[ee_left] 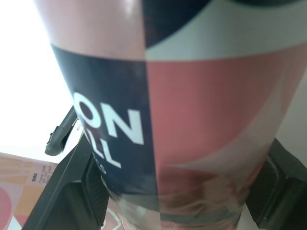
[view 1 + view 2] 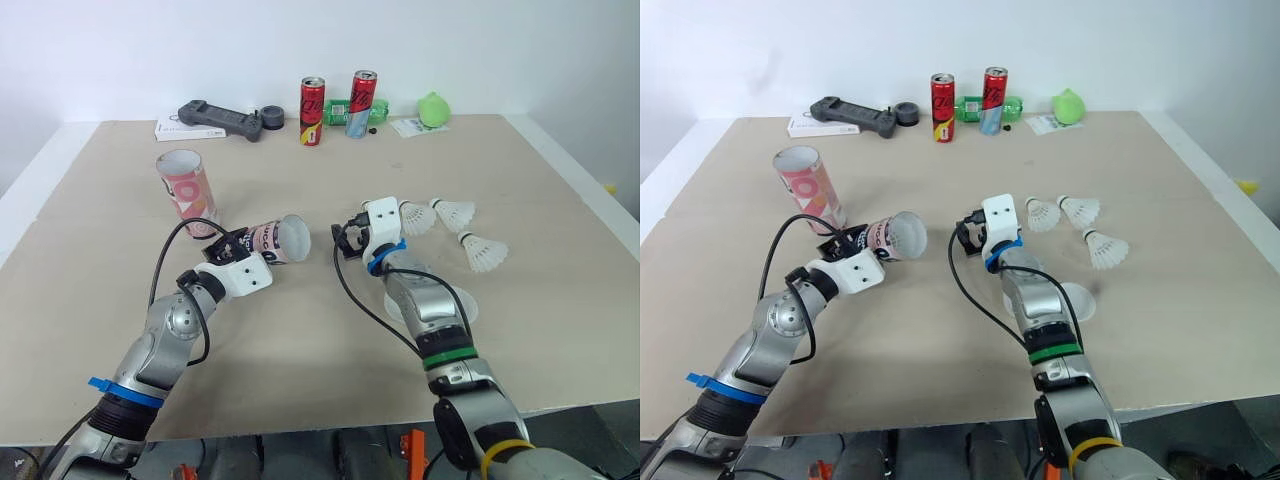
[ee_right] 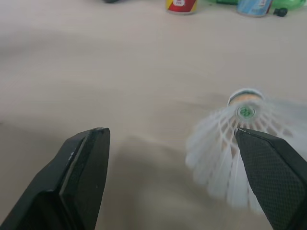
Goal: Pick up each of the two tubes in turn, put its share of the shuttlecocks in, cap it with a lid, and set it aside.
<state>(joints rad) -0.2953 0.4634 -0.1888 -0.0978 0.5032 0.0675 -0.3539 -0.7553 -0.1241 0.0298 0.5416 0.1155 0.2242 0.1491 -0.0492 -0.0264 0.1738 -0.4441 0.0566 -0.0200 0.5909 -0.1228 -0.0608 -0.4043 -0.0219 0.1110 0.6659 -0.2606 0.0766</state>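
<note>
So the pink-and-navy tube [image 2: 272, 240] is being pinched by the left gripper [image 1: 175, 191], with its fingers [image 1: 72, 191] being pressed onto opposite sides of the tube wall. It's being held just left of centre in the head view, tipped nearly flat, with its open mouth being pointed toward the middle of the frame. The second tube [image 2: 185, 193] is being seen upright on the desk [image 2: 300, 350] at the upper left, open end up, just beyond the held one. The right gripper [image 3: 170, 139] is being held low over the desk right of centre, its fingers [image 3: 81, 177] being kept spread wide with nothing between them. The first shuttlecock [image 3: 240, 139] is lying right by one fingertip; whether it's being touched can't be told. A second shuttlecock [image 2: 455, 212] and a third shuttlecock [image 2: 485, 252] are lying a bit further toward the right edge. A white lid [image 2: 1080, 300] is being partly covered by the right forearm. Along the top edge, two red cans [image 2: 312, 111], a green bottle [image 2: 345, 110] and a black controller [image 2: 220, 118] are being kept well apart from all that.
</note>
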